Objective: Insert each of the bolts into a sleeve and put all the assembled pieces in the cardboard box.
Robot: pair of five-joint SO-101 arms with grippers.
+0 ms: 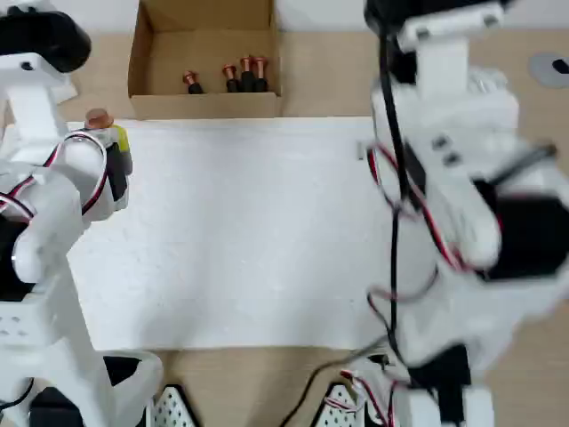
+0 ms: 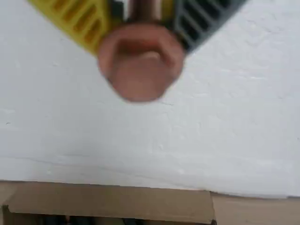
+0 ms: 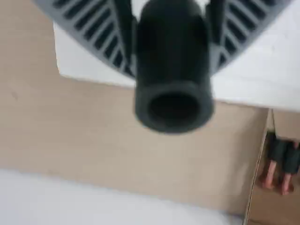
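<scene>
Several assembled pieces (image 1: 233,78) already in cardboard box (image 1: 142,62), far side; left gripper (image 2: 140,11) clamped on bolt (image 2: 140,65), right gripper (image 3: 171,28) clamped on sleeve (image 3: 173,93); joining and boxing this pair remains

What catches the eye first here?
The left hand grips a copper bolt, head toward the camera, near the white mat's far edge. The right hand grips a black sleeve, open end facing the camera. Beyond the mat, the cardboard box already holds assembled pieces.
</scene>
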